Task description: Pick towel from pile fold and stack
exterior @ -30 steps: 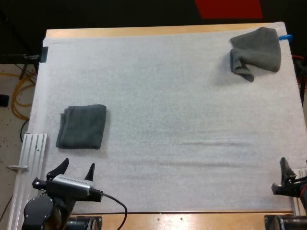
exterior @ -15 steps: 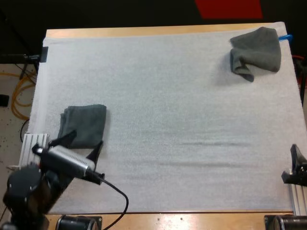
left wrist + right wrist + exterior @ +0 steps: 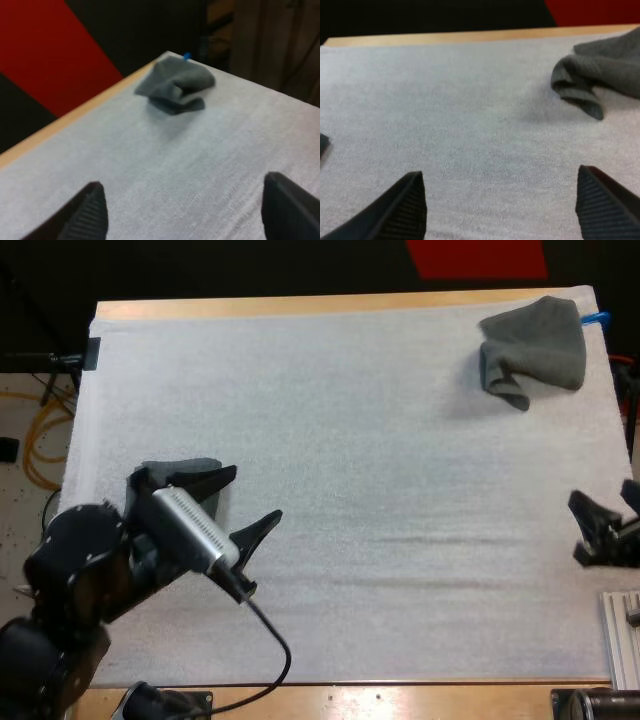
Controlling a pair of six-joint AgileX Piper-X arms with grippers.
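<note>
A crumpled dark grey-green towel [image 3: 532, 350] lies at the mat's far right corner; the left wrist view has it [image 3: 175, 87] far ahead, and the right wrist view has it [image 3: 605, 70] ahead as well. A folded towel [image 3: 190, 464] lies at the left side of the mat, mostly hidden under my left arm. My left gripper [image 3: 257, 493] hangs open just right of the folded towel and points toward the mat's middle; its fingers [image 3: 90, 210] hold nothing. My right gripper [image 3: 575, 528] stands open at the mat's right edge, with bare mat between its fingers [image 3: 402, 207].
The white mat [image 3: 380, 440] covers the wooden table [image 3: 300, 306], with a wide bare stretch between the two towels. Metal rails lie at the near left [image 3: 40, 570] and near right [image 3: 622, 635] corners. Cables lie on the floor [image 3: 40, 440] left of the table.
My left arm has swung forward and to the right, passing over the folded towel and covering most of it. My right gripper has moved forward along the right edge.
</note>
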